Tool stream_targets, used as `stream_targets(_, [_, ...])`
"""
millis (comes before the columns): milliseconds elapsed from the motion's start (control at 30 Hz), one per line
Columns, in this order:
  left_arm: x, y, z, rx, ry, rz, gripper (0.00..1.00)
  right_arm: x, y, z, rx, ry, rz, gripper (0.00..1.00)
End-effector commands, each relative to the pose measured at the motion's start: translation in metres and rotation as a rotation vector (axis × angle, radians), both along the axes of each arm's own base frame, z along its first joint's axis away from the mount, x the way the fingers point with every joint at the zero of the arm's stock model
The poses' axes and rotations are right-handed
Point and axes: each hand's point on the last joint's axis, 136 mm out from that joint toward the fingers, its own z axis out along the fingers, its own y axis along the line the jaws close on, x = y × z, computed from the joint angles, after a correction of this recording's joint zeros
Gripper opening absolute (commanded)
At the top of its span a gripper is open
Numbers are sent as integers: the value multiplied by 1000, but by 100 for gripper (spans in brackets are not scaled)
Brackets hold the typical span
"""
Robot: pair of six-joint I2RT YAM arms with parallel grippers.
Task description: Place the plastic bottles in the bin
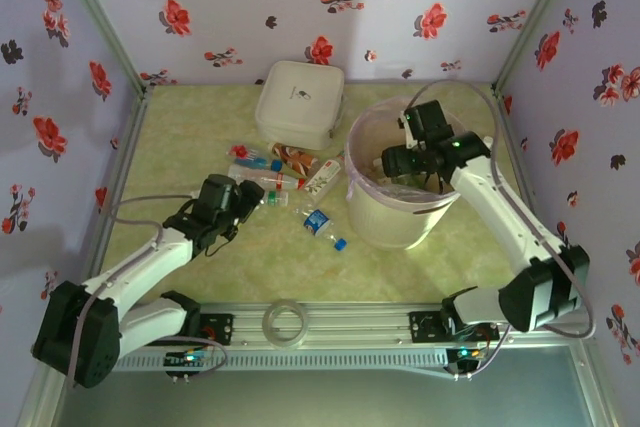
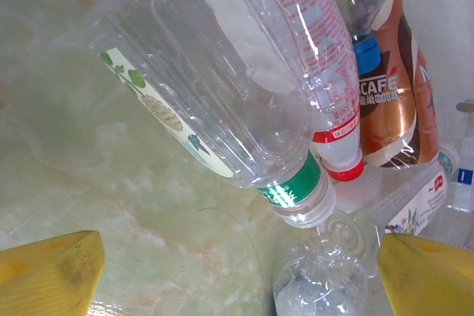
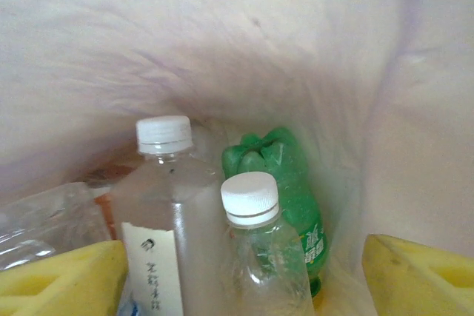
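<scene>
Loose plastic bottles lie heaped on the bench left of the bin; left fingers hang wide apart just above them. Inside the bin, right fingers stand wide, two white-capped bottles and a green bottle between them, maybe brushing one.

It looked like a robot test booth: floral-papered walls on aluminium framing, robot arms bolted to a rail.
</scene>
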Motion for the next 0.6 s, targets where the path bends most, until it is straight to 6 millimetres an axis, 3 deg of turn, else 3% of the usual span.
stream_targets(0, [2,6,-5,-26,39,88,95,-12,-6,41,45,-77,-10,87])
stream_targets(333, [12,-29,0,-182,30,161,93,-36,-1,123,241,-295,12,88])
stream_targets(567, [28,-55,-5,-209,24,217,90,-36,1,129,272,-322,11,87])
